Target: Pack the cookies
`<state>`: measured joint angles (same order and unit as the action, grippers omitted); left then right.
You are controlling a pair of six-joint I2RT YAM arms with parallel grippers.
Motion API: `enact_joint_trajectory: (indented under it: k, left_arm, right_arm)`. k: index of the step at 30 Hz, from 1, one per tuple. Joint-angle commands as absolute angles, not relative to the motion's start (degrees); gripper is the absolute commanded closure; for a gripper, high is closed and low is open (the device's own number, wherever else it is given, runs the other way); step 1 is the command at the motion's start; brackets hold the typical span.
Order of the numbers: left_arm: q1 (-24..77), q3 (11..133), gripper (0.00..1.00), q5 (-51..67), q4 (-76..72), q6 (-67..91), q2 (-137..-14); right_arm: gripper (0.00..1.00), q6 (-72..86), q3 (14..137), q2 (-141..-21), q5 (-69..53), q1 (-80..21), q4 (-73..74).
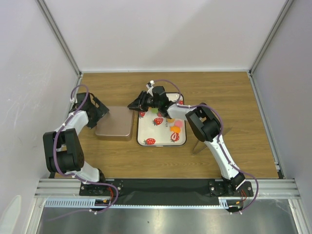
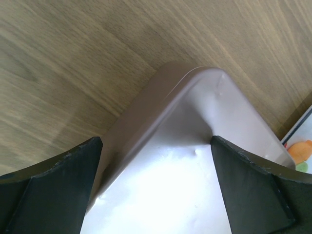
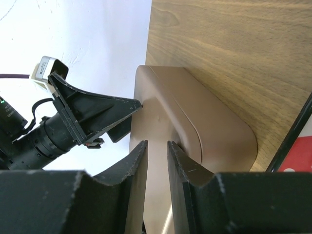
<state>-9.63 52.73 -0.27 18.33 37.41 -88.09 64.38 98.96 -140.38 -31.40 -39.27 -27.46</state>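
Table (image 1: 112, 161): brown wood-grain top, evenly lit.
Back wall (image 1: 165, 34): plain white, at the table's far edge.
Side walls (image 1: 24, 73): plain white, flanking the table.
Posts (image 1: 58, 36): aluminium, at the table's far corners.
Rail (image 1: 58, 185): aluminium, along the table's near edge.
Steel sheet (image 1: 165, 219): just outside the table's near edge.

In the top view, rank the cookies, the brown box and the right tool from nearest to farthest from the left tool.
1. The brown box, just right of the left tool.
2. The right tool, at the box's far right corner.
3. The cookies, at the far left and on the right side of the white tray.
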Motion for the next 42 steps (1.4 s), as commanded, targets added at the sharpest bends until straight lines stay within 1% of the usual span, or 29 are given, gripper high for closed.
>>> enact_joint_trajectory:
  k: [1, 7, 10, 14, 15, 18, 19, 21, 22, 24, 25, 27, 28, 29, 30, 31, 32, 33, 34, 36, 37, 38, 42]
  left_arm:
    - [-9.84, 55.63, 0.00, -3.16, 22.59, 34.54, -86.14]
    - [-9.84, 60.73, 0.00, -5.88, 24.52, 33.58, -82.54]
    - [-9.41, 62.84, 0.00, -6.24, 25.40, 32.96, -79.30]
    - [-6.42, 64.07, 0.00, -6.68, 25.84, 30.51, -74.11]
    - [-5.37, 64.16, 0.00, -6.77, 25.93, 29.89, -73.05]
    - [-1.15, 64.51, 0.00, -6.86, 26.54, 27.52, -69.18]
    - [1.90, 64.42, 0.00, -7.12, 26.63, 26.47, -68.04]
    - [4.47, 64.34, 0.00, -7.29, 27.16, 25.49, -65.05]
    - [6.83, 63.99, 0.00, -7.29, 27.25, 24.36, -63.82]
    - [9.04, 63.20, 0.00, -5.90, 27.33, 23.21, -60.93]
    - [11.05, 62.85, 0.00, -5.11, 27.51, 22.59, -60.04]
    - [14.22, 62.23, 0.00, -2.92, 27.95, 21.10, -57.76]
    - [15.46, 61.79, 0.00, -2.55, 28.12, 19.96, -56.87]
    - [16.69, 60.66, 0.00, -2.37, 28.12, 19.34, -56.08]
    - [18.44, 60.04, 0.00, -2.03, 28.30, 18.90, -54.68]
    - [19.15, 58.64, 0.00, -1.85, 28.47, 18.20, -53.97]
    - [19.60, 57.84, 0.00, -1.32, 28.48, 17.76, -53.09]
    - [20.21, 57.05, 0.00, -0.88, 28.22, 17.32, -51.87]
    - [20.21, 56.08, 0.00, -0.44, 27.60, 16.88, -49.85]
    - [20.30, 54.06, 0.00, 0.95, 27.33, 16.26, -47.73]
    - [20.39, 53.10, 0.00, 0.97, 27.33, 15.91, -46.07]
    - [20.48, 52.65, 0.00, 1.05, 27.07, 15.82, -45.36]
    - [20.65, 50.28, 0.00, 0.88, 25.49, 15.65, -42.19]
  right_arm:
    - [0.71, 62.49, 101.51, -141.77, -34.01, -38.06, -28.39]
    - [0.70, 59.50, 107.04, -140.72, -35.42, -36.83, -25.84]
    - [0.70, 59.06, 107.58, -139.14, -35.95, -35.86, -25.49]
    - [0.69, 55.21, 105.30, -133.17, -34.46, -34.72, -22.43]
    - [0.69, 52.85, 104.42, -129.94, -33.32, -34.28, -21.72]
    - [0.66, 49.76, 98.45, -123.77, -30.43, -33.31, -20.22]
    - [0.64, 47.40, 94.44, -119.40, -29.45, -33.05, -19.26]
    - [0.62, 44.57, 90.64, -114.46, -26.29, -32.70, -18.02]
    - [0.60, 41.95, 88.70, -109.74, -25.41, -32.52, -17.41]
    - [0.58, 40.00, 82.29, -105.23, -22.25, -32.26, -15.91]
    - [0.57, 39.21, 80.26, -100.25, -21.37, -31.91, -15.47]
    - [0.54, 36.84, 73.26, -94.95, -17.59, -31.56, -15.03]
    - [0.51, 36.04, 70.78, -92.40, -16.01, -31.55, -14.77]
    - [0.46, 34.47, 69.01, -87.33, -13.04, -31.55, -13.55]
    - [0.44, 33.67, 66.04, -85.01, -11.62, -31.47, -12.58]
    - [0.39, 32.88, 64.61, -82.90, -10.21, -31.46, -10.65]
    - [0.36, 31.30, 63.38, -78.36, -8.11, -31.38, -9.68]
    - [0.33, 30.68, 62.15, -76.40, -6.95, -31.46, -8.62]
    - [0.27, 30.06, 60.22, -74.29, -5.90, -31.38, -6.35]
    - [0.19, 28.39, 58.02, -68.66, -2.73, -31.29, -4.40]
    - [0.05, 28.04, 55.92, -66.82, -1.68, -31.29, -2.83]
    - [0.00, 27.78, 55.03, -63.49, -0.10, -31.29, -2.20]
    - [0.00, 26.54, 52.30, -57.67, 5.09, -31.29, 3.06]
